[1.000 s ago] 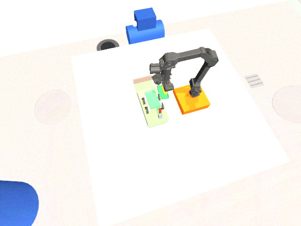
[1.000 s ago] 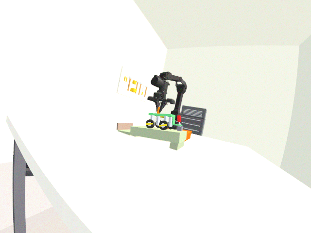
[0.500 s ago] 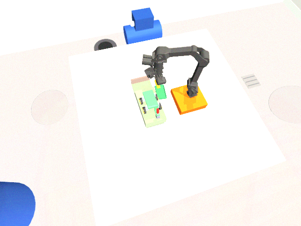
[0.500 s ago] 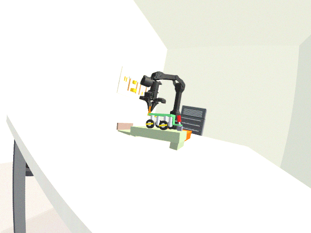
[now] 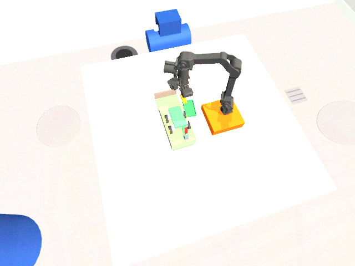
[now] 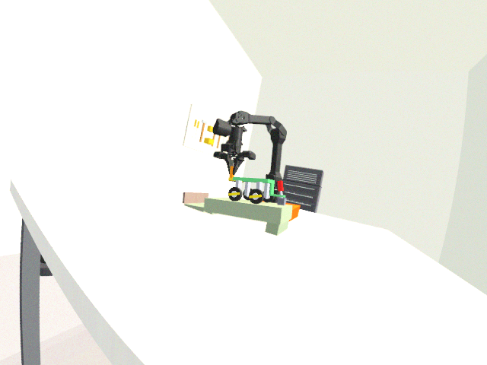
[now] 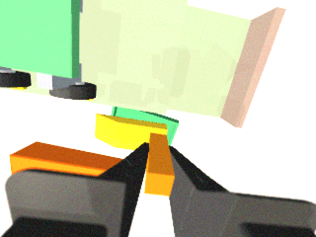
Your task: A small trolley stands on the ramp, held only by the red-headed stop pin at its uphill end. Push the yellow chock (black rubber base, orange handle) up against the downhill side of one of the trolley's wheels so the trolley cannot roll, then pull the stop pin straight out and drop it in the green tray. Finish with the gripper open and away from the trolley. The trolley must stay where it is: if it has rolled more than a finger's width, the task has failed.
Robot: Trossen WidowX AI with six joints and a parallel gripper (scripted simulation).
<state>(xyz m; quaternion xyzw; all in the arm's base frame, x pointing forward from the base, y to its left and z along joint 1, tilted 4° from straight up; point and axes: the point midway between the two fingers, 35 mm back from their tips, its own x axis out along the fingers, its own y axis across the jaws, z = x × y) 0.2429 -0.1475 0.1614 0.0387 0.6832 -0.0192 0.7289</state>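
Note:
My gripper (image 6: 230, 171) (image 7: 157, 149) is shut on the orange handle of the yellow chock (image 5: 183, 98) (image 6: 230, 179) (image 7: 125, 132). The chock is in the air beside the ramp (image 5: 167, 101) (image 6: 243, 211) (image 7: 212, 59), partly covering the green tray (image 5: 190, 109) (image 7: 143, 117) in the wrist view. The green trolley (image 5: 176, 116) (image 6: 251, 180) (image 7: 37, 37) stands on the ramp on its wheels. No chock is at its wheels. The red-headed stop pin (image 5: 186, 130) (image 6: 280, 185) stands upright at the trolley's uphill end. The chock's black base is not discernible.
A pinkish end board (image 5: 165, 93) (image 6: 195, 197) (image 7: 254, 69) crosses the ramp's low end. The orange block (image 5: 212, 123) (image 6: 294, 212) (image 7: 59, 160) under the arm's base is to the right of the tray in the top view.

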